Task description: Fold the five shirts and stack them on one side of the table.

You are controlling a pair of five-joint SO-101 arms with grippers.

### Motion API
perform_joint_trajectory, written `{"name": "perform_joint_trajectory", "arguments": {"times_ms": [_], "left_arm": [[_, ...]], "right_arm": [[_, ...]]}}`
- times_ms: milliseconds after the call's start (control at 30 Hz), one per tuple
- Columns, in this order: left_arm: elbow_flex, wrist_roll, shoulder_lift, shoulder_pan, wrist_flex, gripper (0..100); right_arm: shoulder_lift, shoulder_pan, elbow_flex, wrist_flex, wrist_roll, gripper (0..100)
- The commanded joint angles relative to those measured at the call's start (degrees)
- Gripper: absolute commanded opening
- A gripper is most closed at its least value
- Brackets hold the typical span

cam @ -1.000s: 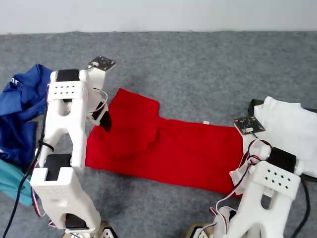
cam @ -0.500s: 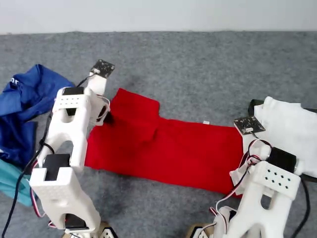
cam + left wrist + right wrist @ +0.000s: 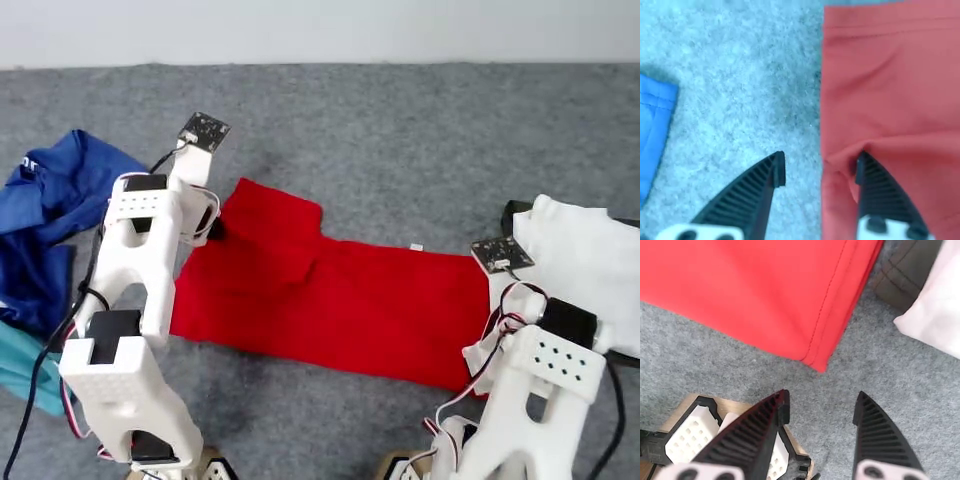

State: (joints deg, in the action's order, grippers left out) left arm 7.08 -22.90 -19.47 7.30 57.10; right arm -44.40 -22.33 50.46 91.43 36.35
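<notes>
Since a second ago the left arm [image 3: 140, 260] has shifted a little and come slightly lower at the sleeve end of the red shirt [image 3: 340, 300], and the cloth lies much as it did. The right arm [image 3: 540, 370] has not moved.

The left gripper [image 3: 821, 167] sits at the sleeve end of the red shirt with its jaws well apart and nothing held. One finger [image 3: 867, 175] rests on a small ridge of red cloth at the shirt's edge. The other finger [image 3: 772, 172] is over the bare grey table [image 3: 400, 130].

The red shirt lies spread across the middle of the table, with its sleeve end by the left arm and its hem end by the right arm.

The right gripper [image 3: 822, 402] hangs just off the hem corner of the red shirt, over bare table, part open and empty.

A blue shirt [image 3: 50, 210] lies crumpled beside the left arm, apart from the red one. A teal cloth [image 3: 20, 370] shows below it at the table's edge. A white shirt [image 3: 580, 260] lies folded beside the right arm on top of a dark cloth [image 3: 515, 210], close to the red shirt's hem.
</notes>
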Motion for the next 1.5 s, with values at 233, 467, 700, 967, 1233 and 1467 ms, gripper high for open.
{"name": "perform_joint_trajectory", "arguments": {"times_ms": [233,467,700,967,1233,1467], "left_arm": [[-3.4,-0.3,3.6,0.3,-0.6,23],[-12.3,3.2,7.2,-0.2,6.9,23],[-38.5,13.9,-4.5,-2.1,27.1,23],[-74.7,13.4,-31.8,-8.3,39.2,23],[-96.0,11.1,-54.8,-8.2,38.2,22],[-98.5,10.8,-60.7,-8.1,30.4,20]], "right_arm": [[-0.4,0.6,-0.1,-0.5,-0.4,21.6],[-0.4,0.6,-0.1,-0.5,-0.4,21.6],[-0.4,0.6,-0.1,-0.6,-0.3,21.6],[-0.4,0.6,-0.1,-0.6,-0.4,21.6],[-0.4,0.3,-0.1,-0.5,-0.5,21.6],[-0.4,0.3,0.0,-0.5,-0.6,21.6]]}}
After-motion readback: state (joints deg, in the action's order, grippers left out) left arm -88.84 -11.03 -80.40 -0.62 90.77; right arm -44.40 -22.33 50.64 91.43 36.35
